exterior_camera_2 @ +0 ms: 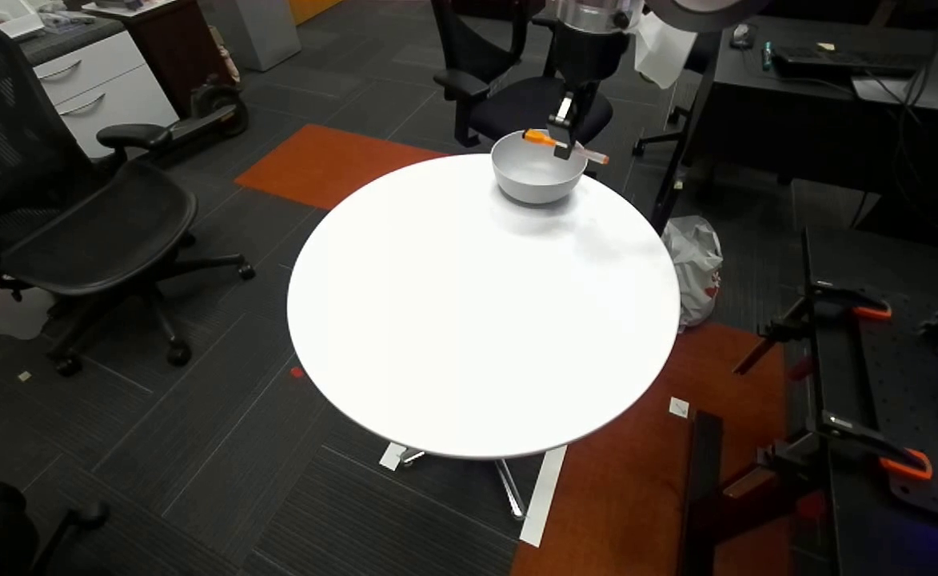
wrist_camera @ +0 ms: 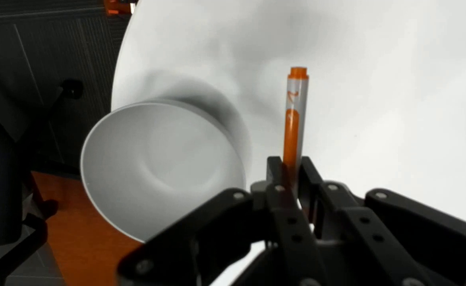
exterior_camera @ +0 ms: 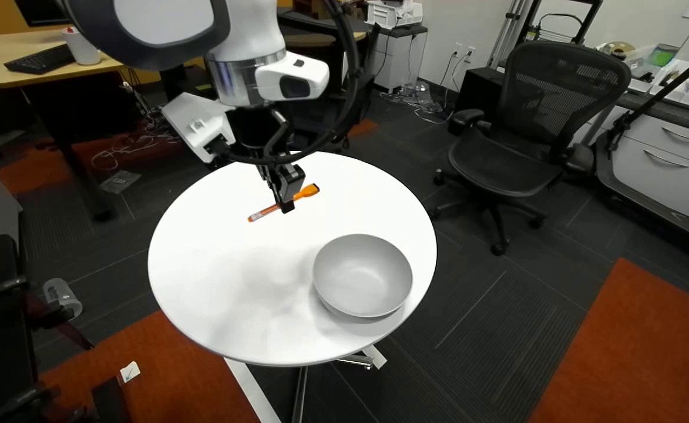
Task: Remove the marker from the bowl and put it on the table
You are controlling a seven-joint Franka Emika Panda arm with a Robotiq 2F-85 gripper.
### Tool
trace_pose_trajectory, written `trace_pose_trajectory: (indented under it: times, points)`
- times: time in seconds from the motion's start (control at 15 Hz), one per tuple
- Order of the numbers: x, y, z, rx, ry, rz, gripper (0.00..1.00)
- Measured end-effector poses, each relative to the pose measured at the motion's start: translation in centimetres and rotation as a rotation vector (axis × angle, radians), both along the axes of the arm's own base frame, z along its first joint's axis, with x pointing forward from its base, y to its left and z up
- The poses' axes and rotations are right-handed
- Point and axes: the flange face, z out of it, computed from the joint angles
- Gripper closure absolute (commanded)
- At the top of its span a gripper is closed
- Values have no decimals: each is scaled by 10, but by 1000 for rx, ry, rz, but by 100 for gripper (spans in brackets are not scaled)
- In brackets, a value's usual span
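Note:
My gripper point(exterior_camera: 287, 202) is shut on the orange marker point(exterior_camera: 263, 212) around its middle and holds it up above the white table point(exterior_camera: 221, 282). The marker sticks out on both sides of the fingers in both exterior views point(exterior_camera_2: 540, 138). In the wrist view the marker point(wrist_camera: 295, 103) points away from the fingertips point(wrist_camera: 291, 167), its clear whitish part and orange end visible, its rear part hidden by the fingers. The grey-white bowl point(exterior_camera: 363, 276) stands upright near the table's edge with nothing inside. In the wrist view the bowl point(wrist_camera: 169, 159) lies left of the gripper.
The round table top's edge point(exterior_camera_2: 484, 456) runs close by the bowl. A black mesh chair point(exterior_camera: 538, 123) stands beyond the table. A wooden desk point(exterior_camera: 3, 56) holds a keyboard. A black bench with orange clamps point(exterior_camera_2: 876, 384) stands off to one side.

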Motion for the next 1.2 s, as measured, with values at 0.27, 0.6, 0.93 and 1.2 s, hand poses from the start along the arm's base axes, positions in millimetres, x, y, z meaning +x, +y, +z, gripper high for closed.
trace_pose_trajectory:
  times: [0.27,0.6,0.93,1.2]
  points:
    - [-19,31,-16,32,40,48,97]
    - [-37,53,-43,68,62,62,97]
    - [-41,46,-71,56,54,-1,97]
    - [-36,29,-91,43,62,-49,97]
